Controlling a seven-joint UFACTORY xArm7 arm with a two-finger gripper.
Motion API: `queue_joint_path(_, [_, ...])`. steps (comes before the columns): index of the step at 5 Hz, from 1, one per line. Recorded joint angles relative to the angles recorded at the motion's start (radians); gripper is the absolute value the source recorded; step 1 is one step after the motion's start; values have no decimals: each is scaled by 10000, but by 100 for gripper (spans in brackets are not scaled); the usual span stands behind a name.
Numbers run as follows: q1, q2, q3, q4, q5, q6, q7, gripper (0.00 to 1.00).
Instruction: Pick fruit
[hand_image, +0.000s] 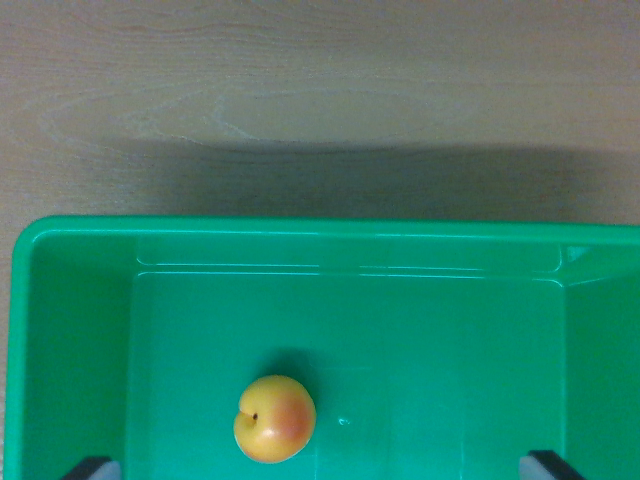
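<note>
A pale wooden table (320, 90) filled the upper part of the wrist view, seen from straight above. Its grain ran in long, soft, wavy lines from side to side, with an oval swirl near the middle. The light was even and warm across the top strip. Lower down, a broad dark shadow (360, 185) lay on the wood, widest toward the wrist view's right. No walls, floor or windows showed.
</note>
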Motion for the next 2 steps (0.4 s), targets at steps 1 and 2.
queue_joint_path(1, [20, 65, 13, -252, 7, -300, -45, 0])
queue_joint_path(2, [20, 65, 13, -252, 7, -300, -45, 0])
